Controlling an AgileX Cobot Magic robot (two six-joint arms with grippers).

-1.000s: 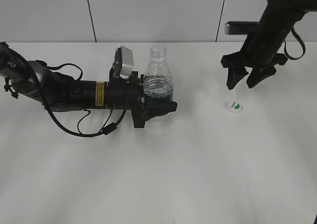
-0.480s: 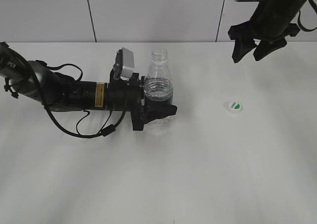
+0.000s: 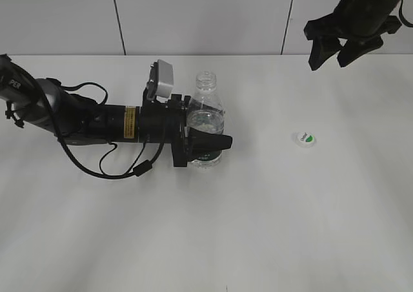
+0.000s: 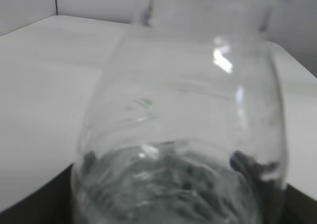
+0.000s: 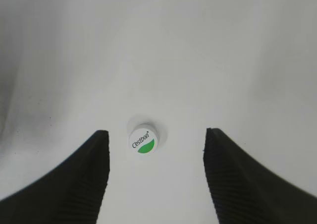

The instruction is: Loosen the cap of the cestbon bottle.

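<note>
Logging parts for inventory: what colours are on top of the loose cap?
The small round plastic cap is white with a green leaf mark; clearest in the right wrist view.

Two black arms with matte plastic pincers

The left arm [image 3: 84, 121] is built as a black cylindrical body, marked by a yellow label band near its middle and white lettering at its 9 o'clock end; thin black cables are looped beneath it, and a small grey-white camera block [image 3: 162, 79] is mounted at 12 o'clock above the left pincer [image 3: 205, 141]. The right pincer [image 5: 156, 177] is formed of two broad black fingers [image 5: 79, 179], finely ribbed on their inner faces and tapered to blunt tips. A black cable is looped beside the right arm [image 3: 361, 11].
</note>
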